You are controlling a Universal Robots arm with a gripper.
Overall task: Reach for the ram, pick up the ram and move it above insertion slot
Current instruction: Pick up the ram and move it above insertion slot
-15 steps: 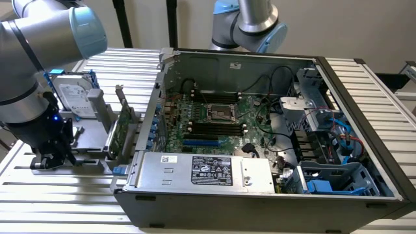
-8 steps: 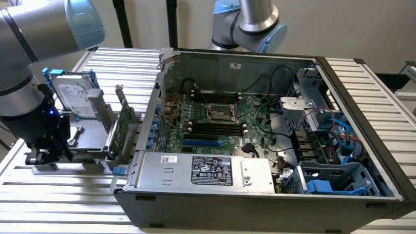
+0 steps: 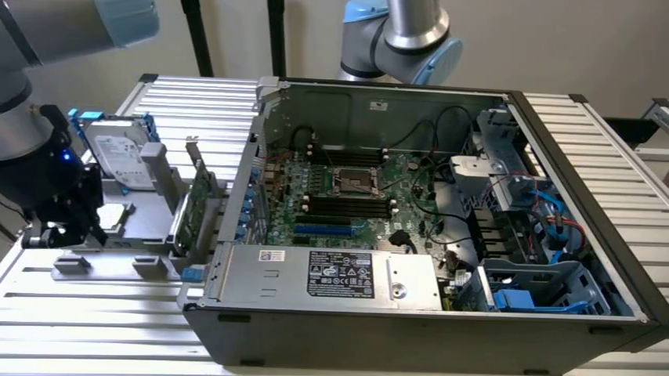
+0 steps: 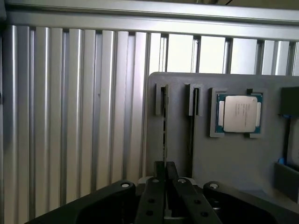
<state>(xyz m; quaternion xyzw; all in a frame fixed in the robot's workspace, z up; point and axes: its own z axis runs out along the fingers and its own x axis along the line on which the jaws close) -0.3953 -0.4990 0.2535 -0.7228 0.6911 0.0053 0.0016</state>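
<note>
We find a ribbed aluminium table (image 3: pixel 585 141) bearing an open dark-grey computer case (image 3: pixel 418 329), whose black insertion slots (image 3: pixel 345 205) on the green board lie well apart from the work. At the exterior view's left, the black two-fingered gripper (image 4: pixel 164 164) hangs over a flat grey plastic holder tray (image 4: pixel 233 158). Its fingers are clenched on the ram (image 4: pixel 164 126), a long thin circuit-board stick seen edge-on, upright in the holder groove farther from the square silver processor chip (image 4: pixel 238 113). We judge the reach done and the grasp made; lift and carry not yet done.
</note>
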